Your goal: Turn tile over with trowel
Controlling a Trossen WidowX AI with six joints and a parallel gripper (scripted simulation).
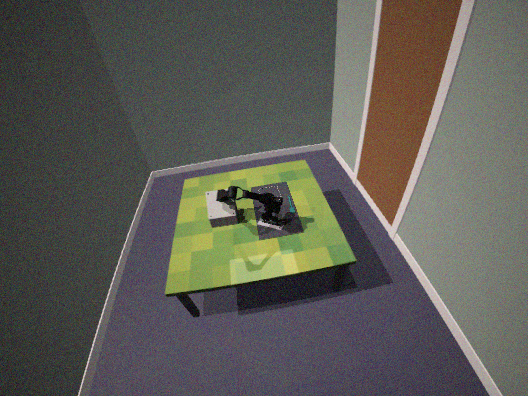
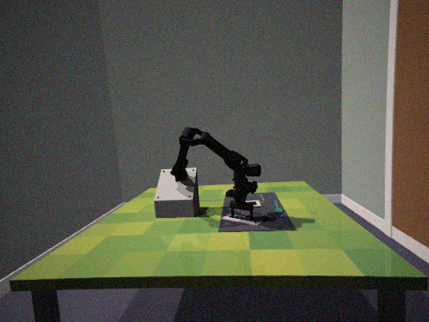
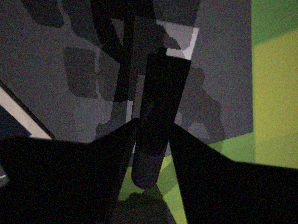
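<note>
My gripper (image 2: pixel 242 217) (image 3: pixel 154 124) is shut on the black handle of the trowel (image 3: pixel 167 85), low over the front part of the mat (image 2: pixel 281 224) (image 3: pixel 232 95). Below the fingers, the trowel's pale blade shows as a slanting strip in the top view (image 1: pixel 270 225) and the exterior view (image 2: pixel 233 219). I cannot tell whether it touches the mat. The tile (image 2: pixel 257 204) (image 3: pixel 21 111) has a pale border around a dark middle and lies behind the gripper; the arm hides it in the top view. The dashed outline (image 2: pixel 263 198) shows partly at the mat's back.
A teal tool (image 1: pixel 292 208) (image 2: pixel 278 206) lies on the mat's right side. The arm's base stands on a pale box (image 1: pixel 218 210) (image 2: pixel 171 207) left of the mat. The table (image 1: pixel 210 265) (image 2: pixel 142 260) has a green and yellow patchwork top.
</note>
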